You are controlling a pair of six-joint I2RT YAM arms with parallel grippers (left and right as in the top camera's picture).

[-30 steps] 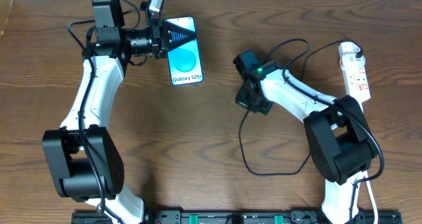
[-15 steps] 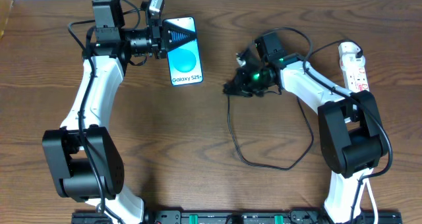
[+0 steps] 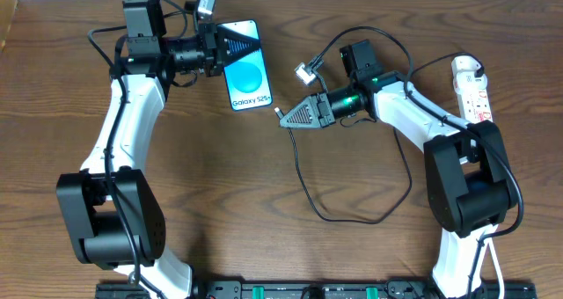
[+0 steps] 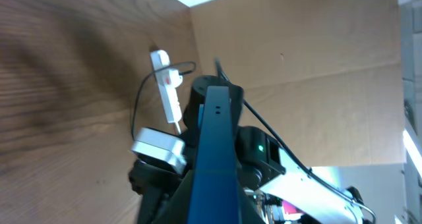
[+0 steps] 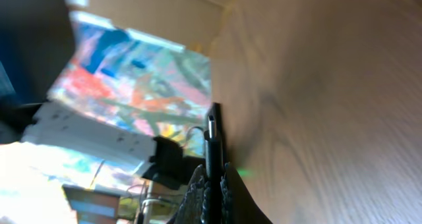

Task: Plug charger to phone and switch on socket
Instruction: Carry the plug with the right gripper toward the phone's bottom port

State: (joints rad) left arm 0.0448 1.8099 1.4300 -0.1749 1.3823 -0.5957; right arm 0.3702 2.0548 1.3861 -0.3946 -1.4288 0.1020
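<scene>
Overhead: the left gripper point(image 3: 230, 47) is clamping the phone point(image 3: 249, 77) by its far end, close to the table's point(image 3: 202, 185) far edge, screen facing up. The right gripper point(image 3: 292, 115) is pinching the charger's point(image 3: 356, 222) plug tip shut, just beside the phone, not touching; the cable is looping toward the near edge. The socket point(image 3: 475, 95) is lying at the far right corner.

Left wrist: the phone point(image 4: 214, 151) is showing edge-on between closed jaws.

Right wrist: the fingers point(image 5: 196, 192) are squeezing the plug tip.

Left arm point(image 3: 119, 123): slim white links, bulky black joint housings, black base | Right arm point(image 3: 405, 116): same white-and-black build, green light point(image 3: 353, 98) at wrist | Jaws: black, triangular | Wrist cameras point(image 3: 208, 3): small, grey, one per arm
</scene>
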